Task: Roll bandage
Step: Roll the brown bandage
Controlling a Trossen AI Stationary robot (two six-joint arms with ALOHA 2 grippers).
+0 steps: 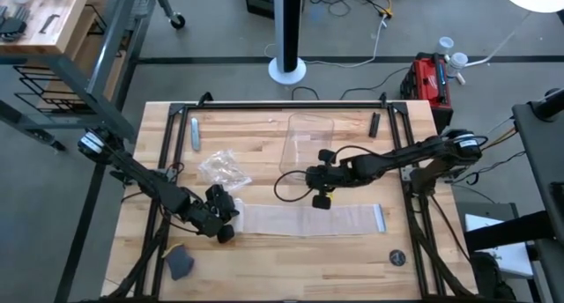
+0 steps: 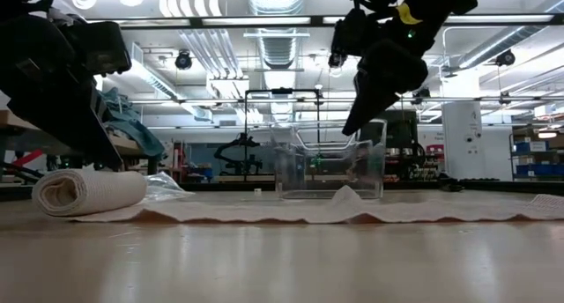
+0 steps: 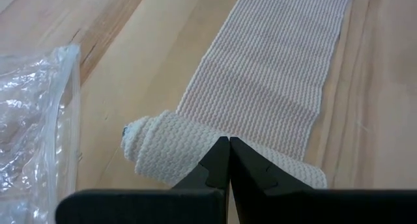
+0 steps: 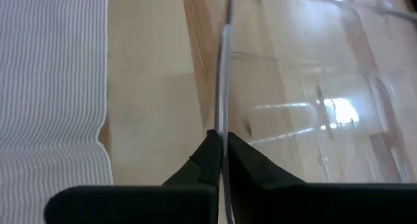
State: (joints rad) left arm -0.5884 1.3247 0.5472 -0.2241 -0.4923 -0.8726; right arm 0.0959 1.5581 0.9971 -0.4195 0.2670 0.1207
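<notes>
Left tool [image 3: 229, 140] closed, fingertips together, pressed against the started roll of the bandage [image 3: 215, 155] at the left end of the strip; nothing pinched that can be seen. Remaining strip lying flat across the desk [image 1: 264, 153] toward the right. Best to keep pushing the roll straight along the strip, squarely, so edges stay aligned and the coil stays tight. Left arm low, stretched in from the left edge, wrist angled down. Right tool [image 4: 220, 142] closed on the rim of the clear tray [image 4: 313, 113], just beyond the strip, raised off the desk, arm reaching in from the right.
</notes>
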